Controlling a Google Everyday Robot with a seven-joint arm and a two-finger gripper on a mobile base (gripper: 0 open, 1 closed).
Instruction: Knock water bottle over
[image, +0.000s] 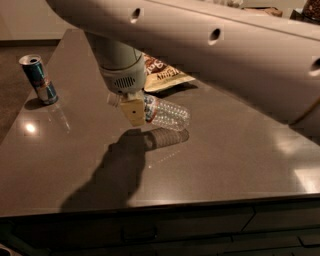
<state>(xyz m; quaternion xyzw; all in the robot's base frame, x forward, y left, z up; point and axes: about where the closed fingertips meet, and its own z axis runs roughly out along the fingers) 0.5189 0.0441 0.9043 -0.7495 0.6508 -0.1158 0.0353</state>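
Broadly, most of the view is taken up by a wide, glossy grey-brown tabletop (235, 165), smooth enough that lights and shadows are mirrored in it. Across the top of the view a thick, white, rounded robot arm (225, 55) with small round holes is seen, ending in a pale ribbed cylindrical wrist. Behind the wrist, a crinkled cream-and-brown snack bag (165, 77) is laid flat on the table; its contents are hidden. Near the table's middle, the small clear ribbed plastic water bottle (167, 114) is found on its side, its white screw cap (114, 99) pointed left and its body right, with its reflection just beneath; no liquid can be made out inside. Well apart at the left edge, a slim blue-and-silver drink can (39, 80) is stood upright, its inside unseen. The tan, blocky gripper (134, 111) is placed over the bottle's neck, just behind the cap; it is clamped.
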